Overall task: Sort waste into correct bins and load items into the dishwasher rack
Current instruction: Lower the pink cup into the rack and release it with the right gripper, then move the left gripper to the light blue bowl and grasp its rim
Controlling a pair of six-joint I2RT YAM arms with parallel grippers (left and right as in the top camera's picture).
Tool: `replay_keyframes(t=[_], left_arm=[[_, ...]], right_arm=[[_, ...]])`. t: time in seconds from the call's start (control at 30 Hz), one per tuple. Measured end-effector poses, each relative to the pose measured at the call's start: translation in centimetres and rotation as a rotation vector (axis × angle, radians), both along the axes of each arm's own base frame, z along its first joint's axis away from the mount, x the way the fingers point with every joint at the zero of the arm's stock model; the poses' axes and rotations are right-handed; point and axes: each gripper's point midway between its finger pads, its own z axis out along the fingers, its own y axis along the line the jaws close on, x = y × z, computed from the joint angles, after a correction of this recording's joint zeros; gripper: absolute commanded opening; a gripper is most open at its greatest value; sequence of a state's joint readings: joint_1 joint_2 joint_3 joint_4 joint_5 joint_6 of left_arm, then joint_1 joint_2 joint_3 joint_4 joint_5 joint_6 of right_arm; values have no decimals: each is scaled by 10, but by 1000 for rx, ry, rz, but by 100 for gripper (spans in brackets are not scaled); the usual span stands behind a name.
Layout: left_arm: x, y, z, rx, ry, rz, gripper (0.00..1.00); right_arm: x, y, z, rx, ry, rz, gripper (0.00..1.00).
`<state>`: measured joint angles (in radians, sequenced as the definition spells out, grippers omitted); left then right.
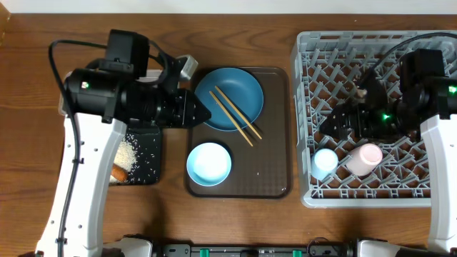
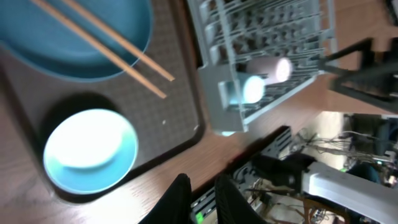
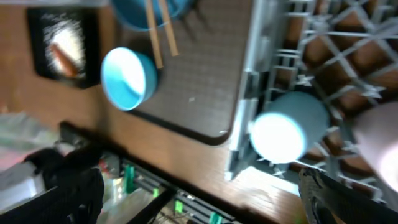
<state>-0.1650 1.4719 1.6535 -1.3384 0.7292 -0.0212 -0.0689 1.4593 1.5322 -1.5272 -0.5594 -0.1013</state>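
Chopsticks (image 1: 239, 113) diagonal on dark-blue plate (image 1: 239, 84), overhanging lower-right

1. Dark-blue plate (image 1: 228, 93), pale-blue bowl (image 1: 209, 163), tan wooden chopsticks (image 1: 238, 116), all on a dark brown serving tray (image 1: 270, 165).
2. Grey dishwasher rack (image 1: 303, 78), lattice-patterned; light-blue cup (image 1: 325, 161) and pinkish-white cup (image 1: 365, 158) inside.
3. Black tray (image 1: 153, 168) speckled with white rice grains (image 1: 127, 152); orange stick (image 1: 119, 173).
4. Worktop (image 1: 214, 36): brown wood grain.

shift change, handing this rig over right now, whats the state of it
Left gripper slightly open, empty, beside the dark-blue plate. Right gripper open, empty, over the rack.
Done: light-blue cup and pinkish cup lie in the rack; rice and orange stick are in the black tray.
Left: plate, chopsticks across it, and pale-blue bowl, all on the brown tray. Other waste not visible.
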Motion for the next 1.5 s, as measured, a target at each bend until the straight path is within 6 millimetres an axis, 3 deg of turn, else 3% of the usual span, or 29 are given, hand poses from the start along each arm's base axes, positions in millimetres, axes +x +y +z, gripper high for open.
replay_keyframes(t=[0.23, 0.33, 0.57, 0.73, 1.0, 1.33, 1.5], left_arm=[[-13, 27, -73, 190, 154, 51, 17], [-15, 34, -106, 242, 192, 69, 29], [-23, 42, -163, 287, 244, 109, 36], [-27, 45, -182, 299, 264, 132, 36], [-28, 70, -216, 428, 300, 294, 36], [-35, 66, -243, 386, 318, 338, 36], [-39, 61, -250, 355, 327, 336, 20]], right_arm=[[-5, 12, 4, 45, -13, 64, 99], [-6, 14, 4, 45, -16, 79, 99], [-10, 15, 3, 38, -3, 91, 99], [-16, 11, 0, 8, 26, 88, 99], [-18, 10, -2, -13, 32, 98, 99], [-19, 13, -2, -17, 32, 110, 99], [-19, 13, -2, -17, 32, 110, 99]])
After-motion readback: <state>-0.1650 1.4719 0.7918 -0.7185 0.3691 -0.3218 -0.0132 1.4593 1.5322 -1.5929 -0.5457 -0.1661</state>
